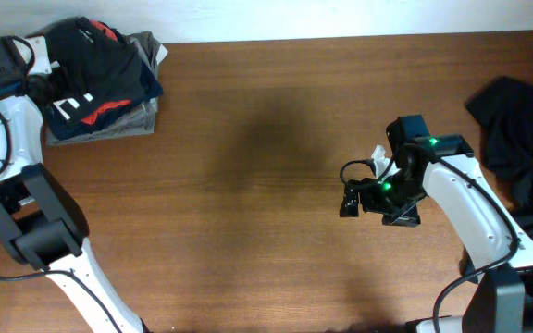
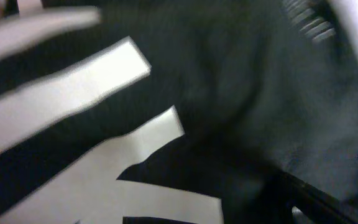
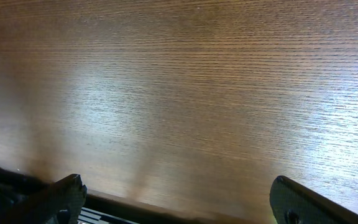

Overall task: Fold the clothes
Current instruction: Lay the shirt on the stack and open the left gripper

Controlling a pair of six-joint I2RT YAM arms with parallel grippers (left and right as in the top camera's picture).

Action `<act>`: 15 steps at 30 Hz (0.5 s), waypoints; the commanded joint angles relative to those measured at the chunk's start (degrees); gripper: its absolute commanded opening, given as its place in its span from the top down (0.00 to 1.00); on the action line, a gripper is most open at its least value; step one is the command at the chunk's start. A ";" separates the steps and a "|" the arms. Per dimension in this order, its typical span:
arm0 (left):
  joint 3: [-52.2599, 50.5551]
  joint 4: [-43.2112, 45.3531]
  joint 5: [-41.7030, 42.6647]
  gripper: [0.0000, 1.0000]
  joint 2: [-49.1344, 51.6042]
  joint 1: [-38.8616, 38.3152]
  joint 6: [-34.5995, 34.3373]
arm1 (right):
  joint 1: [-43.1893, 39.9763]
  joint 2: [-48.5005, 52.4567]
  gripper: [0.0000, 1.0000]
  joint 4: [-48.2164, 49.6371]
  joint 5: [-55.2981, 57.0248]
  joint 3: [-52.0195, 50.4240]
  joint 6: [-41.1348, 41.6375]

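Overhead and wrist views. A stack of folded clothes (image 1: 109,109) sits at the far left corner of the wooden table (image 1: 248,185), topped by a charcoal-black T-shirt (image 2: 241,93) with white block letters (image 2: 61,99). The left gripper (image 1: 26,63) is at this stack; its fingers are wide open. The right gripper (image 3: 176,186) hangs over bare wood, fingers spread, grasping nothing. A crumpled black garment (image 1: 516,139) lies at the table's right edge.

Clothes: one stacked pile, one loose garment.
Folded pile of soft fabric garments (image 1: 109,118) at upper left: charcoal-black T-shirt with white block letters (image 1: 95,69) and red patches on top, grey pieces beneath. Crumpled black fabric garment (image 1: 524,139) lies unfolded at right edge.
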 commanded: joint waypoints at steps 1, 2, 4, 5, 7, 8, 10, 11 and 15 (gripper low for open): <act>1.03 -0.17 -2.84 0.01 0.04 1.11 -5.60 | -0.17 -0.57 0.01 -0.22 -0.76 0.66 -0.61; 1.03 -0.63 -2.60 0.01 -0.37 1.33 -6.82 | -0.17 -0.57 0.01 -0.22 -0.76 0.66 -0.61; 1.03 -1.90 -1.40 0.01 -1.64 1.51 -7.41 | -0.17 -0.57 0.01 -0.22 -0.76 0.66 -0.61; 1.03 -2.60 -1.09 0.01 -2.56 1.49 -7.39 | -0.17 -0.57 0.01 -0.20 -0.74 0.66 -0.63; 1.03 -3.63 -1.14 0.01 -4.50 1.40 -7.39 | -0.17 -0.57 0.01 -0.20 -0.74 0.66 -0.66; 1.03 -4.04 -1.14 0.01 -5.79 1.38 -7.41 | -0.17 -0.57 0.01 -0.20 -0.74 0.66 -0.66; 1.03 -4.42 -1.16 0.01 -8.31 1.31 -7.76 | -0.17 -0.57 0.01 -0.20 -0.74 0.66 -0.66; 1.03 -4.68 -1.16 0.01 -9.84 1.31 -8.59 | -0.17 -0.57 0.01 -0.20 -0.74 0.66 -0.66; 1.03 -5.07 -1.09 0.02 -14.73 1.20 -10.84 | -0.17 -0.57 0.01 -0.20 -0.76 0.66 -0.92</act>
